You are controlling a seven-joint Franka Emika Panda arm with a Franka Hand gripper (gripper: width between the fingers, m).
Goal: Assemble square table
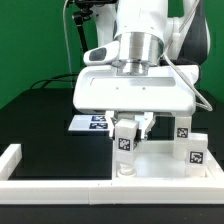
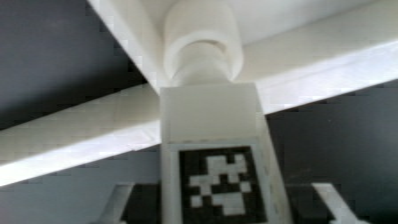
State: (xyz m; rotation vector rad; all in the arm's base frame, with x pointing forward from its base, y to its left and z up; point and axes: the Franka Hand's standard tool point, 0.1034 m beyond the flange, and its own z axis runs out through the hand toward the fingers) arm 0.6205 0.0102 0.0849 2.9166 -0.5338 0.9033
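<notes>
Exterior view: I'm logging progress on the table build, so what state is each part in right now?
Gripper: shut on leg.
Leg: upright, held above slab.
Slab: flat, against border wall.
Other legs: upright on slab.
Marker board: flat on table.

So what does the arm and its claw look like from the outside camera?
The arm is glossy white with rounded segments and a grey metallic cylindrical flange. A wide, boxy white hand body carries the claw, whose fingers look white. Black cables run behind the arm.
</notes>
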